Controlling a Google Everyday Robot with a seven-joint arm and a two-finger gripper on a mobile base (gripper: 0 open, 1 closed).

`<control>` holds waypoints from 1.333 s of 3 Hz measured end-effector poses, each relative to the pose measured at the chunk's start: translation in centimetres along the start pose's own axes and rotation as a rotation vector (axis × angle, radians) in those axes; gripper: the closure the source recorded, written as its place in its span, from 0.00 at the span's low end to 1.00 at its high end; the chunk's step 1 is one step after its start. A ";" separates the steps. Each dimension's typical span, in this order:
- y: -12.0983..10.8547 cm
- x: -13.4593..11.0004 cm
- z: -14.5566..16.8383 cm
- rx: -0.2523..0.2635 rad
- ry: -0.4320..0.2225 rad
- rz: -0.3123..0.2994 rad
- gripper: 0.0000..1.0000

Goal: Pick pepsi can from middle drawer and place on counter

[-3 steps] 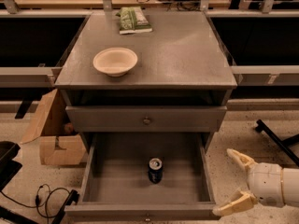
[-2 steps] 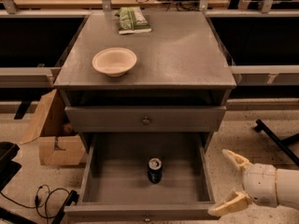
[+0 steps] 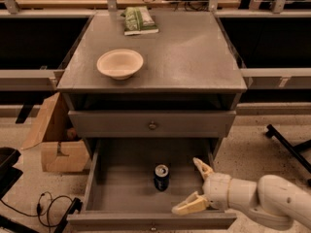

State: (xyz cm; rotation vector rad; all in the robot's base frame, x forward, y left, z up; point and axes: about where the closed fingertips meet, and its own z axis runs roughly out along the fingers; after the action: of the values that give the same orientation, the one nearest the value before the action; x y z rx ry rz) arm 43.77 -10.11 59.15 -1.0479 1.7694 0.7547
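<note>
The pepsi can stands upright near the middle of the open middle drawer, its silver top showing. My gripper is open, over the drawer's right part, with one pale finger behind and one near the front panel. It is to the right of the can, a short gap away, not touching it. The counter is the grey top of the cabinet above.
A beige bowl sits on the counter's left part and a green packet at its back edge. A closed drawer front with a round knob is above the open drawer. A cardboard box stands on the floor at left.
My gripper has moved left from outside the drawer's right wall to over the drawer, closer to the can. The can has not moved.
</note>
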 end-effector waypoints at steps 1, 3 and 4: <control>-3.0 1.6 5.6 0.051 -0.011 -0.019 0.00; -7.6 3.4 12.8 0.079 -0.008 -0.074 0.00; -8.0 5.0 15.6 0.056 -0.005 -0.084 0.00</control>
State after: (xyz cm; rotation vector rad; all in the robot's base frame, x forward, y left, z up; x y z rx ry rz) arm 55.97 -2.46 48.05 -1.0751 1.7217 0.6519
